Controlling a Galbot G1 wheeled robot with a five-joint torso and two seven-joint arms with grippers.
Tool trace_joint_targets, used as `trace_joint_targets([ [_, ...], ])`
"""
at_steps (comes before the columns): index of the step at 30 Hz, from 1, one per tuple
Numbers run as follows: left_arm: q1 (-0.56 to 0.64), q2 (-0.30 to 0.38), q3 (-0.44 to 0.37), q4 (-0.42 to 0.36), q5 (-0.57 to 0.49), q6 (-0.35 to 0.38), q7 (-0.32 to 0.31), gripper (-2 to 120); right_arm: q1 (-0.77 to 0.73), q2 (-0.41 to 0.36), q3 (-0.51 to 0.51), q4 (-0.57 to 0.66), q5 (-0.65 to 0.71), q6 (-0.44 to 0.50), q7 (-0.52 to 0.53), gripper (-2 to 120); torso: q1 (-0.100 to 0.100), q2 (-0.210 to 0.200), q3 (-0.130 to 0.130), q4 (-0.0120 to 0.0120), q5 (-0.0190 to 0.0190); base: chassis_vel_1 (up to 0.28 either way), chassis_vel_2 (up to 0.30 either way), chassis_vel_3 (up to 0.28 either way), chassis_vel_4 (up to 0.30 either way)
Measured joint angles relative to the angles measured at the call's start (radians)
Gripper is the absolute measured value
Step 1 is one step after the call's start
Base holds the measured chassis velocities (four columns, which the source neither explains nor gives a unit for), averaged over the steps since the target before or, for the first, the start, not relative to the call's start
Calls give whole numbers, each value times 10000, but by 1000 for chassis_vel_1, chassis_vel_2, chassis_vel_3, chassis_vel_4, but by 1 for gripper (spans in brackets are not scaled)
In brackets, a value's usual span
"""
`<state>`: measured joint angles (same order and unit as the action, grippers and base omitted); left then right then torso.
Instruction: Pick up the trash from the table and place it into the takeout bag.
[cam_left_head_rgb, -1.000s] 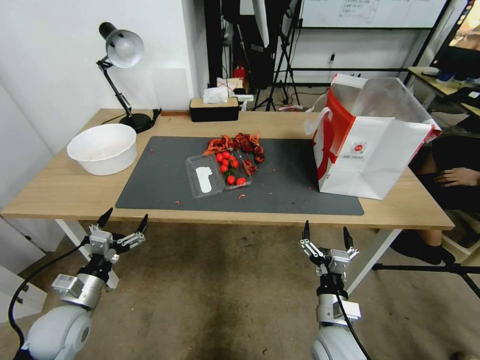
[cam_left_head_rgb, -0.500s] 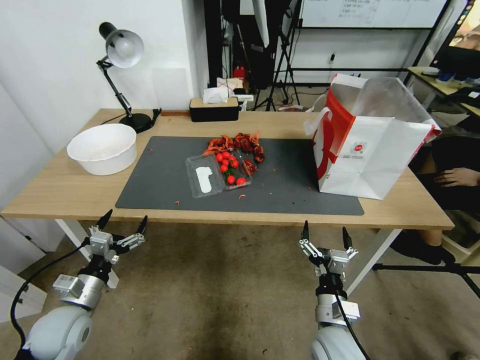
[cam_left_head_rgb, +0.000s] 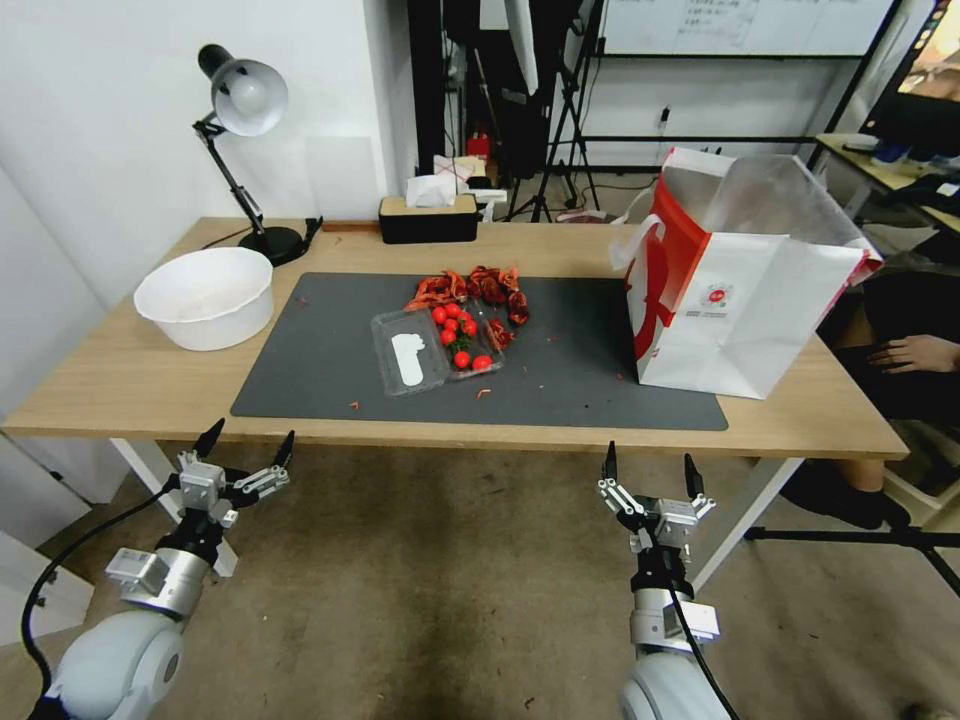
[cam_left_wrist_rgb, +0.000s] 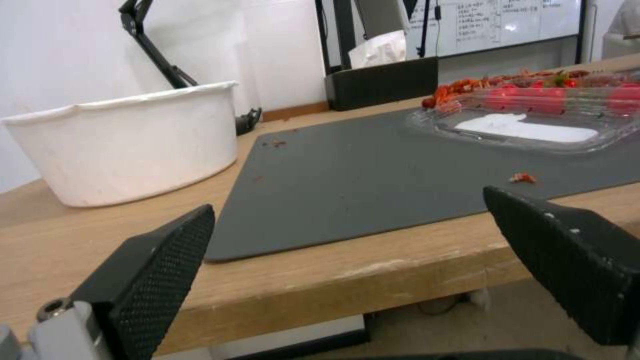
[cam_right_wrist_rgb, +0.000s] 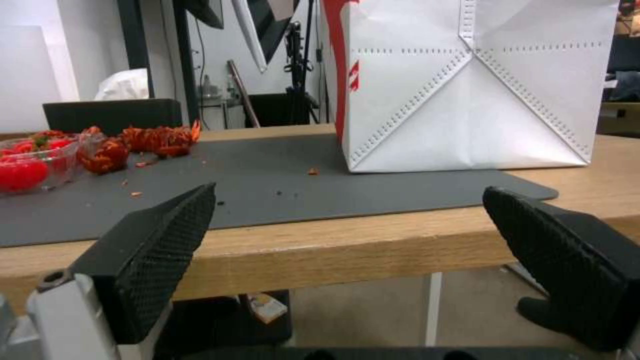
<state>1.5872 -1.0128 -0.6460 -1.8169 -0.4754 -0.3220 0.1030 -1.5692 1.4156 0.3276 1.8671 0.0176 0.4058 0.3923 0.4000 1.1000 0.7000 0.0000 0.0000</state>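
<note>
Head view: my left gripper (cam_left_head_rgb: 247, 440) and right gripper (cam_left_head_rgb: 650, 465) hang below the table (cam_left_head_rgb: 120, 385) edge, fingers spread, empty. The trash sits mid-mat: a clear clamshell tray (cam_left_head_rgb: 432, 347) of cherry tomatoes, red shell scraps (cam_left_head_rgb: 478, 287) behind it. Takeout bag (cam_left_head_rgb: 740, 290) stands open at my right.

Left wrist view: the tray (cam_left_wrist_rgb: 533, 117) is flimsy and lies open; a pinch could buckle it and spill tomatoes.

Right wrist view: the bag (cam_right_wrist_rgb: 467, 85) looks light; a bump may tip it.
</note>
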Motion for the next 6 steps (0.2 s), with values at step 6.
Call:
trace_joint_targets([
  [6, -1, 1, 0, 0, -3, 3, 0, 100, 0, 0, 0, 4, -2, 1, 2, 100, 0, 0, 0, 0, 0, 0, 0, 0, 0],
])
